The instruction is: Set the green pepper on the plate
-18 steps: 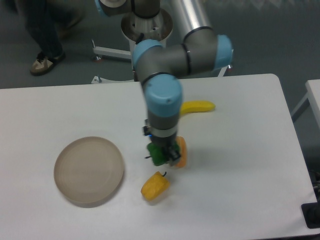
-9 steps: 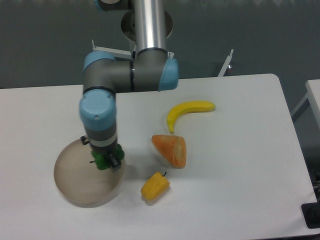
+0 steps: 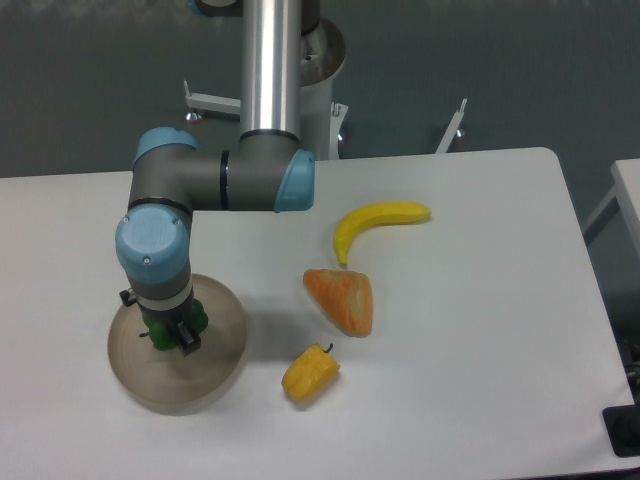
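Green pepper [image 3: 170, 326], glossy and dark, largely hidden by the gripper [image 3: 172, 334] clamped on it, lower left of frame, directly over the beige plate [image 3: 215, 345]. Transport appears complete; release and withdrawal remain. Whether the pepper touches the dish cannot be told.

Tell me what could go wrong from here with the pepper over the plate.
The green pepper sits in the gripper over the plate, and I cannot tell if it touches the dish. Released from any height, the lumpy pepper might roll toward the rim. The arm hides part of the plate, so the landing spot is hard to judge. If the fingers drag on opening, they might pull the pepper along.
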